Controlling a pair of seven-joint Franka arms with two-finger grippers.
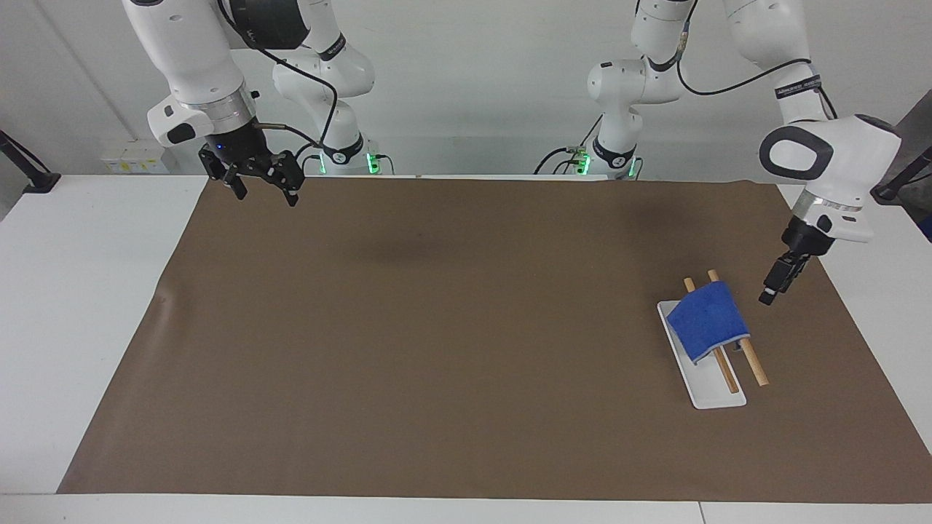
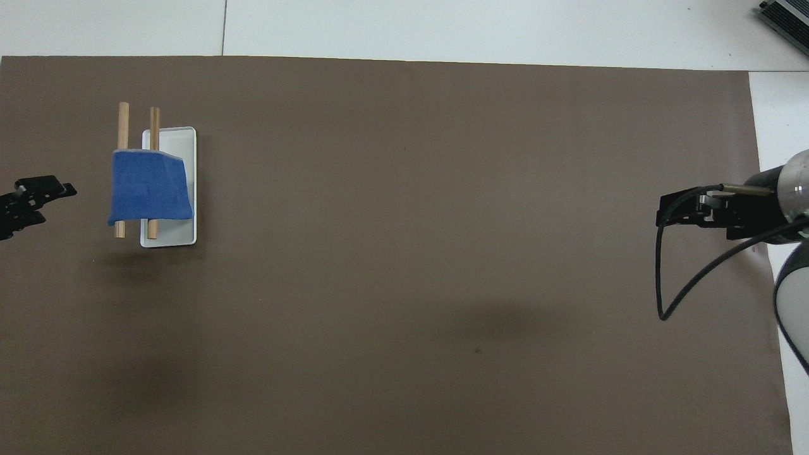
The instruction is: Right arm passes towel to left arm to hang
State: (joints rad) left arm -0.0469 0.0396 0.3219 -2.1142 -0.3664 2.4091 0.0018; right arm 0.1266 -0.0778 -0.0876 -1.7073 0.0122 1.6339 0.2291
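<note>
Towel (image 1: 708, 321) hangs over two wooden rods (image 1: 750, 361) above a white tray (image 1: 717, 397), at the left arm's end of the worktop. Left gripper (image 1: 769, 295) hovers beside it, fingers open, empty; right gripper (image 1: 262, 188) waits open over the brown mat's (image 1: 437, 349) edge. Hanging looks done; next is pulling clear.

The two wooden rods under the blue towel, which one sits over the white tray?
The wooden rod toward the right arm's end sits over the white tray; the other rod lies outside the tray's edge, over the brown mat.
</note>
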